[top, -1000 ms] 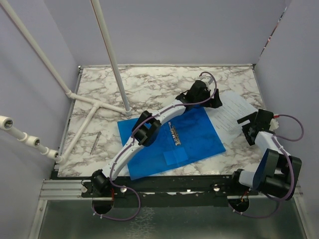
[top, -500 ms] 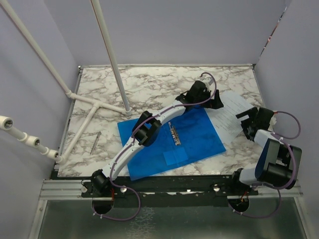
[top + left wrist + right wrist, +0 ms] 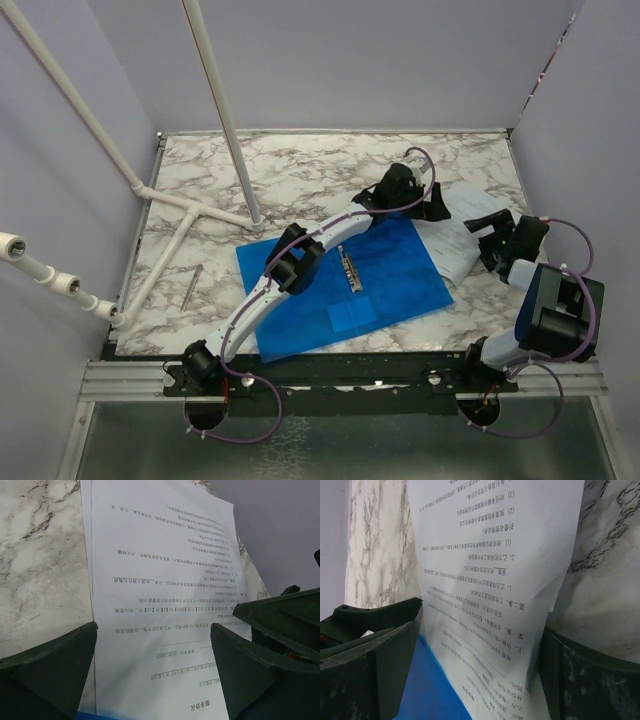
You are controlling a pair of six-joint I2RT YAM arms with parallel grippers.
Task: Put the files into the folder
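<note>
The folder [image 3: 385, 285] is laid open at lower centre; the files [image 3: 455, 242], likely limp and slippery, are lying beside its right edge, straddled by the released right pincer [image 3: 488, 235] and left pincer [image 3: 433, 210]. A free edge is best pinched.

The bright blue folder [image 3: 390, 275] lies open and flat mid-table, its metal clip [image 3: 350, 268] showing. The white printed files [image 3: 455, 243] lie at its far right edge.

overhead camera looks down from behind; both wrist cameras closely face the files [image 3: 160, 580].
</note>
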